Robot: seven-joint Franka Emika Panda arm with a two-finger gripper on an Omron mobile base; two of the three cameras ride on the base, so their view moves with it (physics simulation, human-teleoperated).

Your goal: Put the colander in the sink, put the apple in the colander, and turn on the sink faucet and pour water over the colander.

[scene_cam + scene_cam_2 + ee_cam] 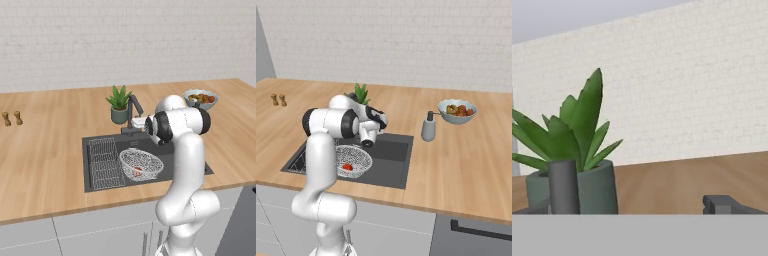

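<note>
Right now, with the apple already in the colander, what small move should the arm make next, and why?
Probably nudge the open gripper onto the sink faucet to turn it: the apple sits in the colander in the sink, and no stream is running.

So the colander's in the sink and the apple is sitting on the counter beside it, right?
Not quite. The colander is in the sink, but the apple lies inside the colander, not on the counter. The left base view shows it.

sink (95, 145): dark grey | colander (141, 164): silvery-white mesh | apple (138, 172): red | plant (119, 98): green
</note>
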